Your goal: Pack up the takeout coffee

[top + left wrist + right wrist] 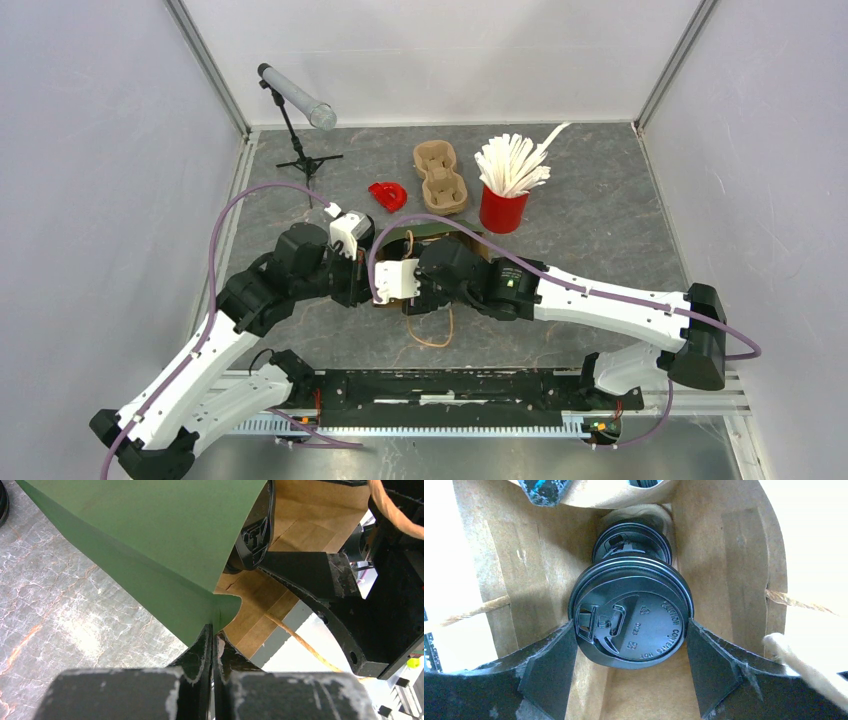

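Both arms meet at the middle of the grey marbled surface (600, 230), over the paper bag (150, 540) — green outside, brown kraft inside. Left end effector (212, 635): fingers fully closed, pinching the bag's green edge at a corner of the opening. Right end effector (631, 626): reaches into the bag with its jaws wide, one finger on each side of a coffee cup (631, 612) just under the rim of its black lid, gripping it. The cup sits inside the bag, lid facing the wrist camera, brown walls on all sides. A second black-lidded cup (631, 540) stands just behind it, deeper in the bag; the two lids overlap in this view, and I cannot tell whether they touch. A twine handle (432, 335) loops out from the bag toward the arm bases. Further back on the surface, well apart from the bag: a pulp cup carrier (440, 178), a red cup (503, 210) full of white sticks just to its right, and a small red item (388, 196) to its left — its shape is unclear. A tripod holding a grey tube (298, 95) stands at the far left corner.
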You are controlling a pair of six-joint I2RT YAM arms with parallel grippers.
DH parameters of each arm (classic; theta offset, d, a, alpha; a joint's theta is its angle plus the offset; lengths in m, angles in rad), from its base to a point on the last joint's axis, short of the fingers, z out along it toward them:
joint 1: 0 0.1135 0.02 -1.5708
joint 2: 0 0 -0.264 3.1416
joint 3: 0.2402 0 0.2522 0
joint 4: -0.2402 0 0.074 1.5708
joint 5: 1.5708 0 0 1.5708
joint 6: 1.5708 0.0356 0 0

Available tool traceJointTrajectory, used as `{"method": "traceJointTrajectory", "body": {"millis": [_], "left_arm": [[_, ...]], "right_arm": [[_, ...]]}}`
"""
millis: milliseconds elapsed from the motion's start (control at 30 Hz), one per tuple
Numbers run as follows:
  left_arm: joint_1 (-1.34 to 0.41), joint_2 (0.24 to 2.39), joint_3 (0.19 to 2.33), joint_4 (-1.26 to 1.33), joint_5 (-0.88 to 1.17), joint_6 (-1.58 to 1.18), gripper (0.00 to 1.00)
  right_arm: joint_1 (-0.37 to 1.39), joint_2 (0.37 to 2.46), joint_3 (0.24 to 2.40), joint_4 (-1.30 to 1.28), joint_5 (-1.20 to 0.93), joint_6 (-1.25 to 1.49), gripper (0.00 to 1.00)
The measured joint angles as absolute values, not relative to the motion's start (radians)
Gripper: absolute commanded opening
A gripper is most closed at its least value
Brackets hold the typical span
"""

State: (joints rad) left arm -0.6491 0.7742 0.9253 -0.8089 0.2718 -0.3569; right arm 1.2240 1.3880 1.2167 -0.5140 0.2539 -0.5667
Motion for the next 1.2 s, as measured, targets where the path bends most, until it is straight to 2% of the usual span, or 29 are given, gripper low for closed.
{"method": "traceJointTrajectory", "body": {"millis": [700, 1200], "left_arm": [[-0.649, 0.764, 0.915, -0.815, 0.272, -0.358, 0.02], [-0.649, 0.757, 0.915, -0.832, 0.272, -0.358, 0.02]], "right_arm": [[1.224, 1.388, 1.181, -0.448, 0.233, -0.563, 0.72], [1.224, 1.291, 1.180, -0.546, 0.263, -0.575, 0.72]]}}
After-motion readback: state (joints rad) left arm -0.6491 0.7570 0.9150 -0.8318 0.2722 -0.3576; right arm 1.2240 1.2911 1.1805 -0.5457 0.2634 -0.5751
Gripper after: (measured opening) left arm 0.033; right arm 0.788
